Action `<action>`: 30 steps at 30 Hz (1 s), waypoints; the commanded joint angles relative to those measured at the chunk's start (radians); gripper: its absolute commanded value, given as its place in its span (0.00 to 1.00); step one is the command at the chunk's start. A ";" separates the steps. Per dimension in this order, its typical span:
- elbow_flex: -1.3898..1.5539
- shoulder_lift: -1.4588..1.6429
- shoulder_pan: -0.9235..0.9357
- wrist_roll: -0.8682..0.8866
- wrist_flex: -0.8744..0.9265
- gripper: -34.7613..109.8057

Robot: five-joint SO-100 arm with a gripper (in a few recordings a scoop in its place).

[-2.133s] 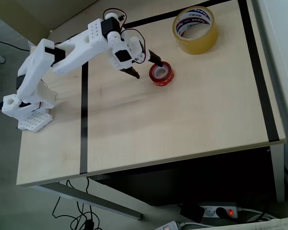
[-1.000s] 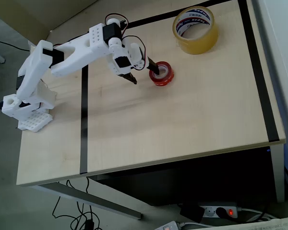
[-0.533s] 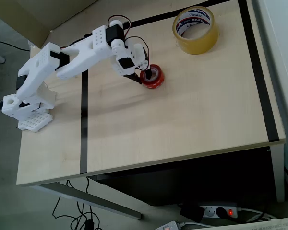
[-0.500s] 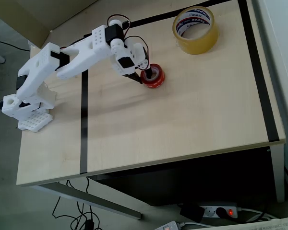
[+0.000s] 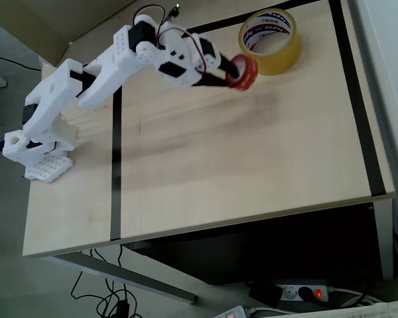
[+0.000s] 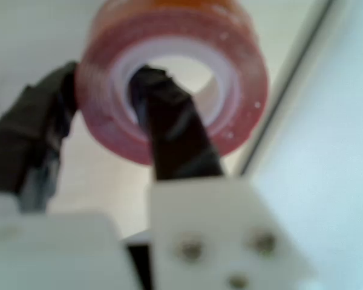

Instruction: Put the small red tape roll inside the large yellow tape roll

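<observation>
Gripper [image 6: 103, 115] clamps small red tape roll [image 5: 243, 71] by its wall — held just beside large yellow tape roll [image 5: 270, 41].

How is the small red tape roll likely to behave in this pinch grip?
The small red tape roll probably stays stiff: its ring looks round with one of the jaws through its core. It seems light, carried clear of the table. Released on edge, it would likely roll.

One small red tape roll [image 5: 242, 72] held in the jaws, one large yellow tape roll [image 5: 270, 41] just beyond them, one bench [image 5: 252, 159]
</observation>
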 commanded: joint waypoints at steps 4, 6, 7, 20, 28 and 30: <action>-0.084 0.195 -0.063 -0.012 -0.199 0.24; -0.083 0.184 -0.072 -0.014 -0.247 0.24; -0.081 0.176 -0.075 -0.014 -0.268 0.24; -0.081 0.061 -0.129 -0.014 -0.387 0.24; -0.081 0.006 -0.178 -0.008 -0.368 0.26; -0.084 -0.005 -0.187 -0.006 -0.351 0.30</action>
